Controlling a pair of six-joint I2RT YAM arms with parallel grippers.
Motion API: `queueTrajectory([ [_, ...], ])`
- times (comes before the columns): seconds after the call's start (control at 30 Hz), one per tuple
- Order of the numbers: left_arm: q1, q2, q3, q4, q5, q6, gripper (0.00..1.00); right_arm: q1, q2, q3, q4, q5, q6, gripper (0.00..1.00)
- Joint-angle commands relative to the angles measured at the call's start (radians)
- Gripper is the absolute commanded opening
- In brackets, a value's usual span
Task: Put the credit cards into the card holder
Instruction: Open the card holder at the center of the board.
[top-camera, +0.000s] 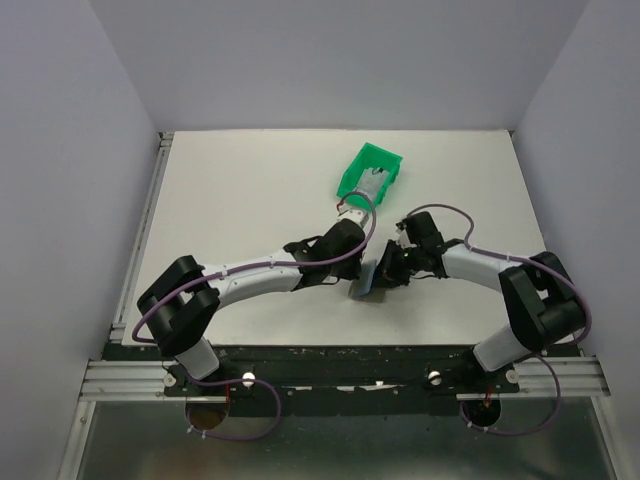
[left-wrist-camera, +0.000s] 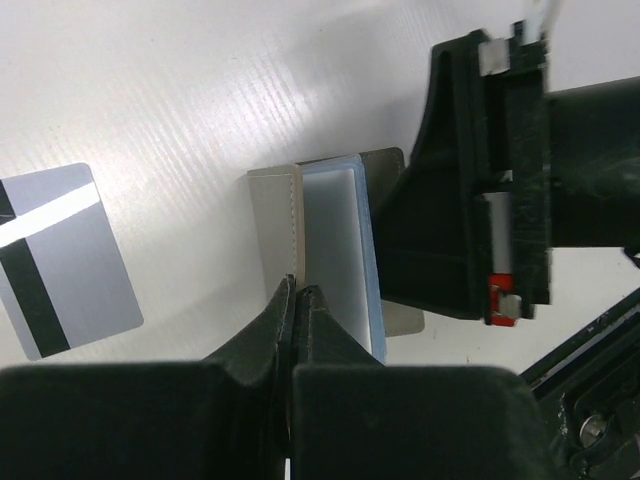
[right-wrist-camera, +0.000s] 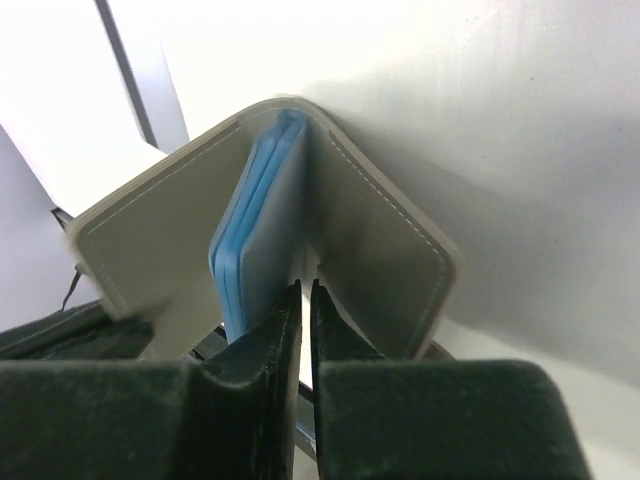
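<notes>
The green plastic bin (top-camera: 352, 178) holds something whitish, too small to identify. At its 6 o'clock the grey-brown folding card holder (top-camera: 367, 278) stands open on edge, blue sleeves showing, long axis 1 to 7 o'clock. The left gripper (left-wrist-camera: 297, 297) pinches one flap; the right gripper's closed, empty fingertips sit between the sleeves and the other flap. A silver, dark-striped credit card (left-wrist-camera: 62, 262) lies flat at the holder's 9 o'clock in the left wrist view

A robotics lab test cell. Plain pale walls (top-camera: 340, 60) box in a white tabletop (top-camera: 250, 190). The left arm (top-camera: 250, 278) and right arm (top-camera: 480, 268) are bolted to an aluminium rail (top-camera: 130, 378) at the frame's bottom.
</notes>
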Motion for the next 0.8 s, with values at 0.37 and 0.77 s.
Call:
queueTrajectory([
  [0.37,-0.008,0.027,-0.051,-0.019,-0.031,-0.003,0.0,0.003,-0.148,0.055,-0.191,0.12,-0.076,0.22],
  [0.77,-0.008,-0.042,-0.016,-0.014,0.001,0.007,0.0,0.003,-0.186,-0.005,-0.074,0.052,-0.044,0.53],
])
